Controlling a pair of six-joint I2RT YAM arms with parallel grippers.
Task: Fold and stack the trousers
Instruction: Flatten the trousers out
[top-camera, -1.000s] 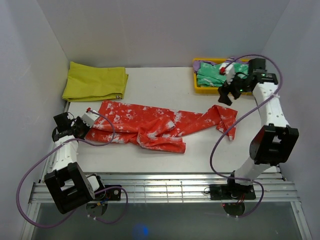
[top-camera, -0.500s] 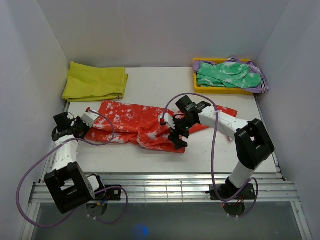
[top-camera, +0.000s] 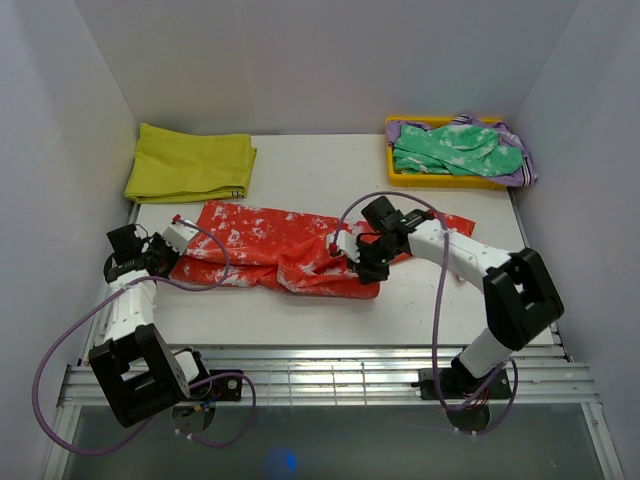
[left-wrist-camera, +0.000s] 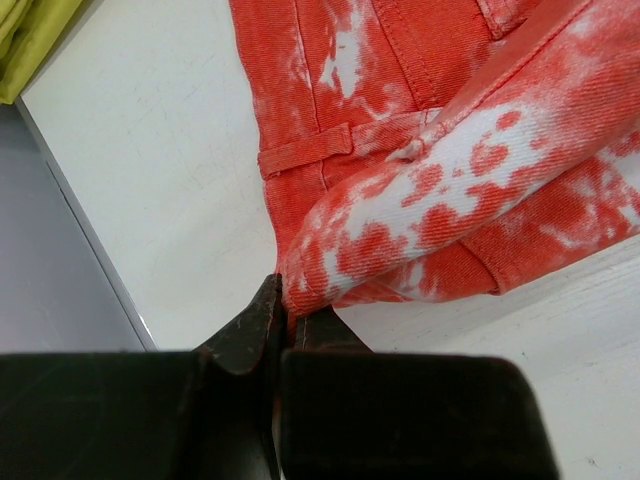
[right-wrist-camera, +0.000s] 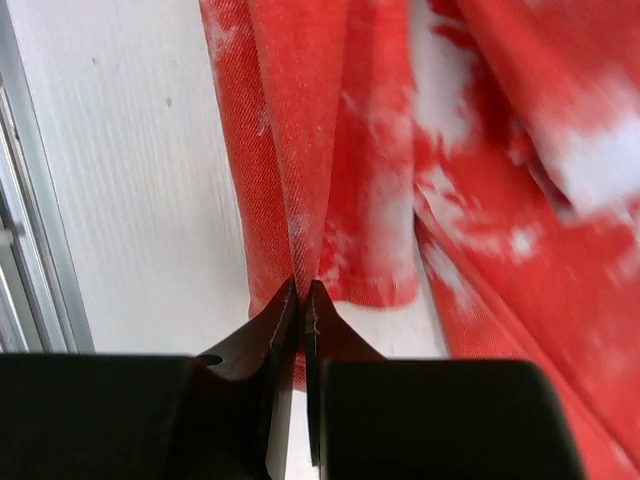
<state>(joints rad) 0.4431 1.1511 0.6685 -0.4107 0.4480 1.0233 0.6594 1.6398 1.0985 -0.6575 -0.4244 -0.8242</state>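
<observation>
Trousers (top-camera: 280, 250): red-orange with white blotches, sprawled across the middle of the table (top-camera: 320, 165), running from nine o'clock right over to three o'clock, rumpled and bunched along the six o'clock edge.
Waist end: sits at nine o'clock; the left wrist view picks out a belt loop (left-wrist-camera: 305, 150) and stitched seams there.
Left gripper (top-camera: 170, 250): down low at that nine o'clock end, and it has a pinch on the trousers.
Left fingertips (left-wrist-camera: 262, 320): pressed together, with a blotchy fold of the cloth running straight into them just above the tabletop.
Right gripper (top-camera: 366, 272): arm stretched in from four o'clock, tip landed near the table's centre on the bunched six o'clock edge of the trousers.
Right fingertips (right-wrist-camera: 283, 320): nipped tight on a raised ridge of red fabric, bare table showing just beside it at nine o'clock in the wrist view.
Leg end: a strip of red pokes out past the right arm at three o'clock.
Yellow cloth (top-camera: 190, 162): folded flat at ten o'clock, apart from the trousers.
Tray (top-camera: 440, 182): yellow, parked at one o'clock, well apart from the trousers.
Green garment (top-camera: 455, 148): white-mottled, heaped inside the tray.
Purple cloth (top-camera: 525, 168): under the green one, spilling over the tray's three o'clock rim.
</observation>
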